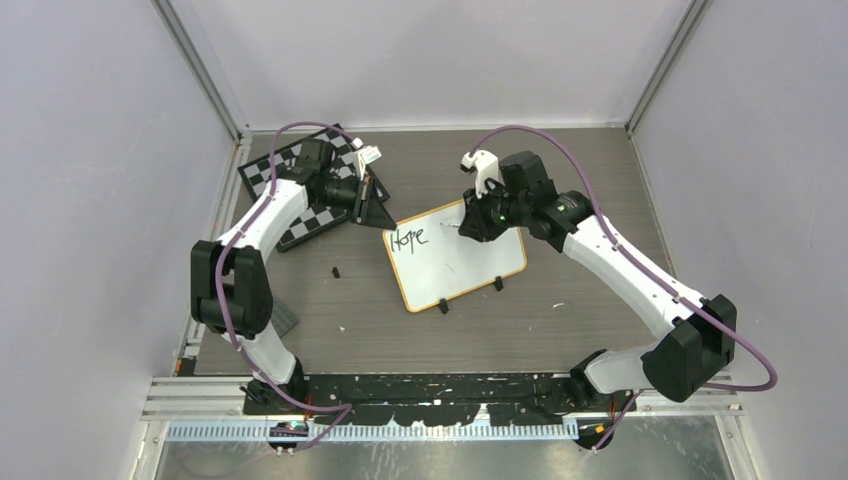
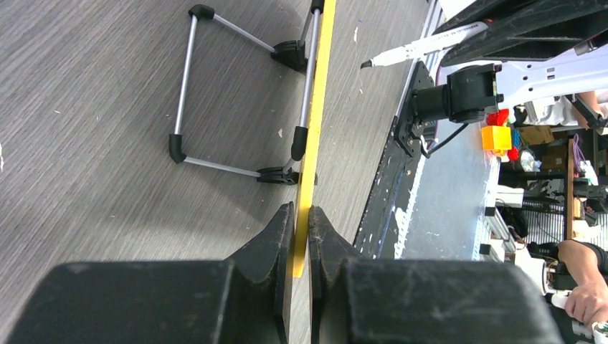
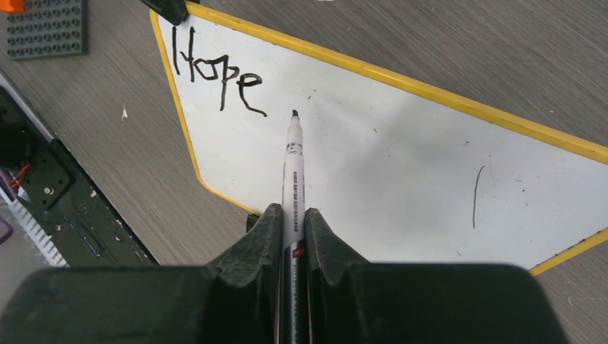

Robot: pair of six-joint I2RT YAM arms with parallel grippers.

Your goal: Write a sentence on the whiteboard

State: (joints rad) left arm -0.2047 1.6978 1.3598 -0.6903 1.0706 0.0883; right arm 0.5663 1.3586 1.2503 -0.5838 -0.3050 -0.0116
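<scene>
The whiteboard (image 1: 460, 262) lies slightly tilted on the table, propped on a wire stand (image 2: 188, 86) and two black clip feet. "Hope" (image 3: 215, 72) is written in black at its upper left corner. My left gripper (image 1: 378, 215) is shut on the board's yellow rim (image 2: 315, 107) at that corner, seen edge-on between the jaws. My right gripper (image 3: 292, 215) is shut on a white marker (image 3: 293, 172). Its black tip (image 3: 294, 113) sits just right of the "e"; I cannot tell if it touches. The right gripper also shows over the board's far edge in the top view (image 1: 470, 228).
A chequered chessboard (image 1: 300, 228) lies at the far left under my left arm. A small black piece (image 1: 336, 271) lies left of the whiteboard. A grey studded plate (image 1: 285, 318) sits near the left arm's base. A thin stray line (image 3: 477, 193) marks the board's right part.
</scene>
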